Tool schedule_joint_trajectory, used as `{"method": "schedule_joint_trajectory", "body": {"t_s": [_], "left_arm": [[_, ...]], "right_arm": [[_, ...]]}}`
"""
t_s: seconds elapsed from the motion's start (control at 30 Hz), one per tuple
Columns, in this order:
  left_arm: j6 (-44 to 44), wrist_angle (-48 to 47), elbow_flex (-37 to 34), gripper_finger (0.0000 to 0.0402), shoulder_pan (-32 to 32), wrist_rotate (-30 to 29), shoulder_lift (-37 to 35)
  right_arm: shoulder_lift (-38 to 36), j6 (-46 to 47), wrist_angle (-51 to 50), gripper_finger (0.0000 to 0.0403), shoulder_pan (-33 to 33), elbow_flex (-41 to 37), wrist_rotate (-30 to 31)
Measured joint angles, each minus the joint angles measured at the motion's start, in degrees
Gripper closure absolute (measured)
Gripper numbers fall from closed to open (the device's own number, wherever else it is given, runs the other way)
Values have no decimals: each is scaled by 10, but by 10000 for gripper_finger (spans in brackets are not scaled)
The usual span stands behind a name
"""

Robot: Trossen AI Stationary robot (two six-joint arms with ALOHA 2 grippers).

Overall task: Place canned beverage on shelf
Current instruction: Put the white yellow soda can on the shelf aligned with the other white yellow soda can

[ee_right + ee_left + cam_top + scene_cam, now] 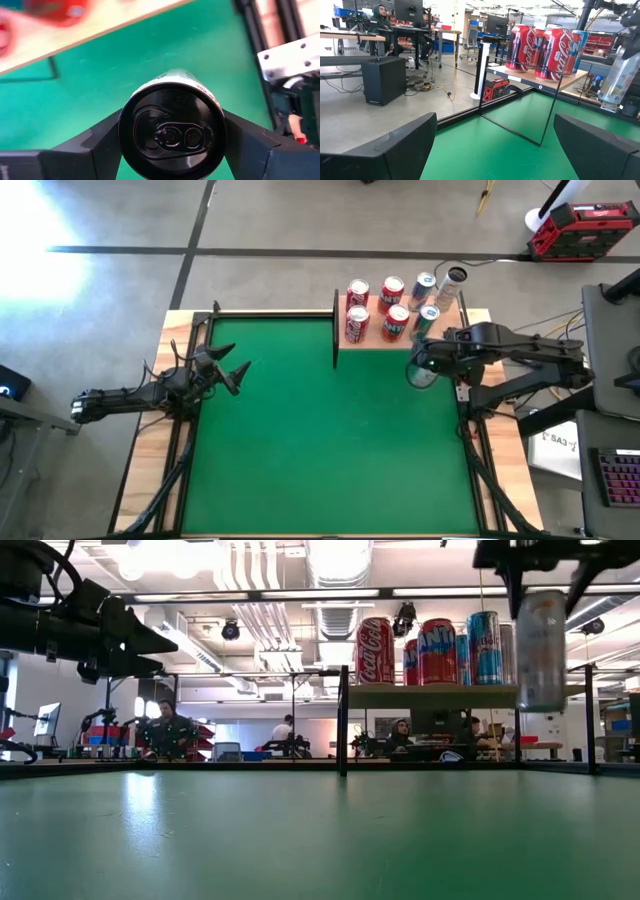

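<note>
My right gripper is shut on a pale silver beverage can with a black lid. It holds the can in the air, just off the near right corner of the shelf. The shelf is a tan board on thin dark legs at the table's far edge. Several red and blue cans stand upright on it. At the table's left edge my left gripper is open and level, with nothing between its fingers. My right gripper pinches the can's upper side wall just below the lid's rim between its two fingers, one on either side. The fingers come from above, pointing steeply down. The can hangs upright below them, clear of the green table.
The shelf's dark upright post stands at the shelf's left end. The green table stretches out in front of the shelf. People sit at desks in the room behind. A red toolbox is on the floor beyond the table.
</note>
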Motion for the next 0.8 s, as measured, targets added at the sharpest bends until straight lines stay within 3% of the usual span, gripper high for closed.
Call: {"method": "schedule_joint_trajectory", "body": {"t_s": [0.2,0.5,0.8], "left_arm": [[0,0,0,15,0,0,0],[0,0,0,15,0,0,0],[0,0,0,15,0,0,0]], "right_arm": [[-10,69,0,134,0,-63,3],[25,176,10,133,2,-123,72],[16,245,92,133,2,-164,43]]}}
